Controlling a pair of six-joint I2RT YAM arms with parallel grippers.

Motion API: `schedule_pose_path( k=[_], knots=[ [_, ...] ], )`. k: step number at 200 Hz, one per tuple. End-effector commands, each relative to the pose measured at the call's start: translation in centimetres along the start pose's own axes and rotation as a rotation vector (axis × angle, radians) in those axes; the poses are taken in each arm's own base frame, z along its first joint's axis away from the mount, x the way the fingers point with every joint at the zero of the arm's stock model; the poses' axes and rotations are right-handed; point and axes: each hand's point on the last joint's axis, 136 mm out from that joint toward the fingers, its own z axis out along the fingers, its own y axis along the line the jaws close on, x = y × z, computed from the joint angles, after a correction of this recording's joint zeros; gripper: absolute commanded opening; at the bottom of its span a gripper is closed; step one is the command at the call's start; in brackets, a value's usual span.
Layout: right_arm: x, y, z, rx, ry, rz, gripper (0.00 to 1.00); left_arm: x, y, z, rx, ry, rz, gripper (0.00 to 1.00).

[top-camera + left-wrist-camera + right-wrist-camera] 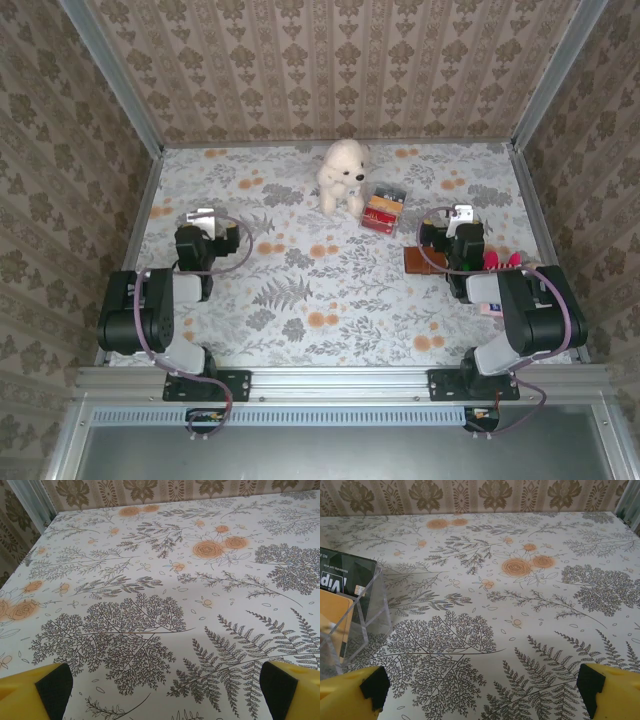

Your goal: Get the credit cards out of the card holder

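Approach step, nothing gripped: left pincer (165, 687) and right pincer (482, 687) both spread wide, empty. The card holder (421, 261) lies on the counter (300, 300) to the left of the right arm (520, 312). Next: draw back, descend onto it.

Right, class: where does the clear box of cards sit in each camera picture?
Top external: the clear box sits mid-table at the far side, just right of the white plush dog.
Right wrist: the clear box is at the left edge, with a black card inside.
Left wrist: floral tablecloth reaching the far wall.
Shared landmark: the floral tablecloth.
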Motion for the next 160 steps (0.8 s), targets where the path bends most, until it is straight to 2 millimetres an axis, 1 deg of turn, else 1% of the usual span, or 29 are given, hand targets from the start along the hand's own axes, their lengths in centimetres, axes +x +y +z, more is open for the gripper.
schedule_pose_path(
  k=[1, 138, 160],
  knots=[
    [-0.65, 0.04, 0.35, -0.004, -0.009, 0.014, 1.00, -0.55, 0.11, 0.17, -0.008, -0.012, 0.019, 1.00],
    [-0.72, 0.04, 0.33, -0.005, -0.011, 0.015, 1.00, -0.52, 0.24, 0.17, -0.007, -0.011, 0.014, 1.00],
    [-0.75, -0.32, -0.37, 0.012, -0.049, 0.026, 1.00, -0.79, -0.13, 0.00, 0.009, -0.022, 0.026, 1.00]
  ],
)
